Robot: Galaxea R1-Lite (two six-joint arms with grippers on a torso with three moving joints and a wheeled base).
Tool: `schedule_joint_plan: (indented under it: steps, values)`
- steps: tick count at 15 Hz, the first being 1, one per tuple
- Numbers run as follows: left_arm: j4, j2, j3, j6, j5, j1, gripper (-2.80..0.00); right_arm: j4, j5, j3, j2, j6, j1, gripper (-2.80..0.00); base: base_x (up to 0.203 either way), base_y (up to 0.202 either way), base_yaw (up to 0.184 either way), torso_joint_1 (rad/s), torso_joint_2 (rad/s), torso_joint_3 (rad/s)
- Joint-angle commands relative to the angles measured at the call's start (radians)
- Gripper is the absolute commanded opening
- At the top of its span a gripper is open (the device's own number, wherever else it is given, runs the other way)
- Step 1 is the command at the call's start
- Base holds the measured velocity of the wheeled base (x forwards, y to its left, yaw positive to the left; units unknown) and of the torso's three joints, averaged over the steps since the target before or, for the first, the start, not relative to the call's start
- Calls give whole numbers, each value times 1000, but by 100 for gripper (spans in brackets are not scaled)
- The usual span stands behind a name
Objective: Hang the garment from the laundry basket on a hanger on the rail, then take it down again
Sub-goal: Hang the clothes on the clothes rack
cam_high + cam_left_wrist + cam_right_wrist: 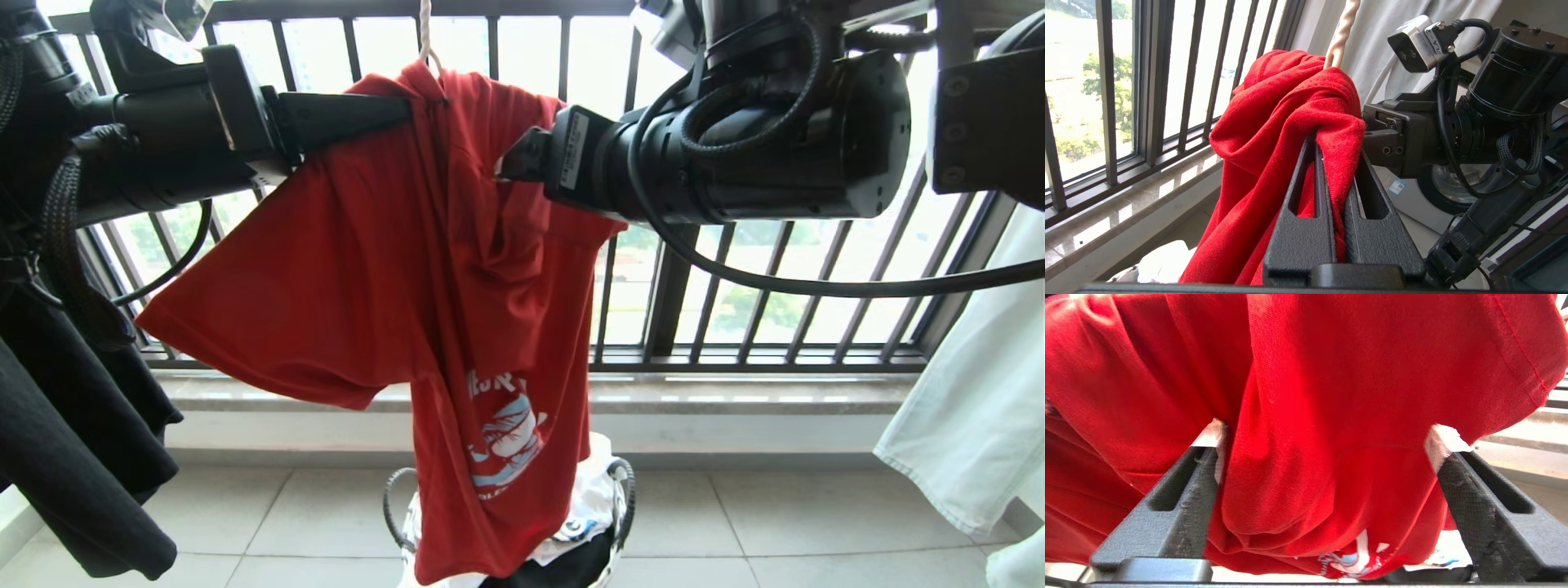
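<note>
Red garment (pixel 392 269) hangs bunched on the white hanger (pixel 425 37) before the window railing (pixel 735 310), its hem hanging free above the laundry basket (pixel 624 490). You have soft, light, limp cloth here: it folds and slides rather than holding shape. Your left pincer (pixel 1337 163) is clamped on a fold near the collar. Your right pincer (pixel 1327 445) stands wide, fabric sagging between its fingers. Take hold at a thick gathered fold by the shoulder, not one loose layer.
</note>
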Motion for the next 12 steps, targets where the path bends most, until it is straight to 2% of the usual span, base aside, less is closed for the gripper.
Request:
schedule_joint_plan:
  steps: [1, 4, 7, 10, 12]
  values:
    - [-4, -1, -2, -3, -3, 1, -280, 3, -1, 5, 20, 5, -2, -280, 0, 0, 0, 0, 0, 0]
    - [-4, 1, -3, -5, 0, 10, -280, 5, 1, 22, 22, 48, 0, -280, 0, 0, 0, 0, 0, 0]
    - [-4, 3, -5, -5, 0, 13, -280, 3, -1, 17, 22, 50, 0, -280, 0, 0, 0, 0, 0, 0]
    - [-4, 19, -7, -3, -2, 13, -280, 6, -5, -3, -25, 38, -2, -280, 0, 0, 0, 0, 0, 0]
    - [-4, 41, -7, -1, -3, 11, -280, 4, -19, -23, -42, -13, -2, -280, 0, 0, 0, 0, 0, 0]
